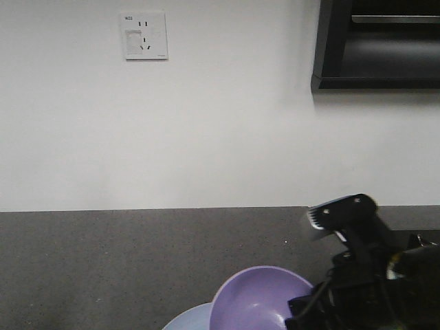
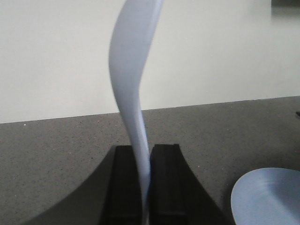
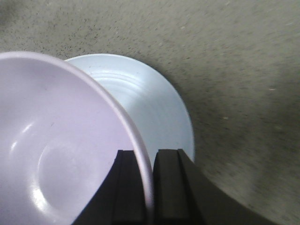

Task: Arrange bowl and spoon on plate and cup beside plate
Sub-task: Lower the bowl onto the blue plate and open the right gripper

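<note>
The pale bluish-white spoon point(image 2: 129, 79) stands upright in my left gripper point(image 2: 146, 152), which is shut on its handle; the scoop end runs out of the top of the left wrist view. My right gripper point(image 3: 151, 157) is shut on the rim of the lavender bowl point(image 3: 51, 145), one finger inside and one outside. The bowl point(image 1: 258, 299) hangs tilted over the pale blue plate point(image 3: 150, 112), whose edge point(image 1: 189, 320) shows at the bottom of the front view. The plate point(image 2: 267, 197) also lies at lower right of the left wrist view. The cup is out of view.
A dark speckled countertop point(image 1: 124, 254) runs back to a white wall point(image 1: 206, 124) with a socket plate point(image 1: 144, 35). A black shelf unit point(image 1: 378, 45) hangs at the upper right. The right arm's black body point(image 1: 371, 282) fills the lower right corner.
</note>
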### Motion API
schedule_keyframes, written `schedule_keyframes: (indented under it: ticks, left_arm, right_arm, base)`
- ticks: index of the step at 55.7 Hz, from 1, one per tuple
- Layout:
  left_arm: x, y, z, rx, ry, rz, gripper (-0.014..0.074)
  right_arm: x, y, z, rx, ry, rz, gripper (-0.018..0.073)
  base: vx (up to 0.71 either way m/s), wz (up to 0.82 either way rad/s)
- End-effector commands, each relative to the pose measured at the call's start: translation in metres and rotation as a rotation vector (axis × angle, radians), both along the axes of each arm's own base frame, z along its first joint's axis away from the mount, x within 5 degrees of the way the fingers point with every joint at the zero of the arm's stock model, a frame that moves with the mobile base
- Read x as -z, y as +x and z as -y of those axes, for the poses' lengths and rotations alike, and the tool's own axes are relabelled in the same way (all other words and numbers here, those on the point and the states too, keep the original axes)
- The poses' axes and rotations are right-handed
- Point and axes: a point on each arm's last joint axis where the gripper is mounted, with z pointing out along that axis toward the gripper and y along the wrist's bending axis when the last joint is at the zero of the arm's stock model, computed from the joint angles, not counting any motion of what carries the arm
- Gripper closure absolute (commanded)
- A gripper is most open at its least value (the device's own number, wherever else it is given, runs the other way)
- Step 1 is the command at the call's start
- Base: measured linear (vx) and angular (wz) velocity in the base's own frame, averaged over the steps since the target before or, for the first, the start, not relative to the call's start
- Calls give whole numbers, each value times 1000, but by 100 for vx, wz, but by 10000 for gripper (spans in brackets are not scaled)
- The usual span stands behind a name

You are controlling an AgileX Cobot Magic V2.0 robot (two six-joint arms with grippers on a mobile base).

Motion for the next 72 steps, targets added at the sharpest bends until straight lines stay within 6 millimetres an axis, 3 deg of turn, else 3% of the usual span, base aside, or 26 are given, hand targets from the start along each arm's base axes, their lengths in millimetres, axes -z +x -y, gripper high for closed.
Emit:
schedule_keyframes:
  ticks: [1, 16, 38, 53, 60, 72]
  left_arm:
    - [-15, 0, 0, -4, -48, 95, 599]
    - [-9, 0, 0, 1, -32, 30, 596]
    - [-8, -1, 0, 2, -29, 19, 596]
    - [-8, -1, 0, 3, -29, 17, 596]
    - [-8, -1, 0, 3, -29, 15, 596]
    - [-8, -1, 0, 3, -28, 11, 596]
  right_arm:
    - [-5, 22, -13, 5, 59, 28, 568]
    - [36, 55, -29, 16, 59, -86, 568]
    - [58, 56, -59, -27, 67, -102, 568]
    - [60, 59, -60, -18, 74, -96, 559]
    - [60, 59, -60, -18, 75, -100, 513]
    - [59, 59, -60, -19, 74, -92, 320]
  base:
    - [0, 0]
    - [0, 0]
    - [0, 0]
    - [0, 0]
    - [0, 0]
    - [0, 0]
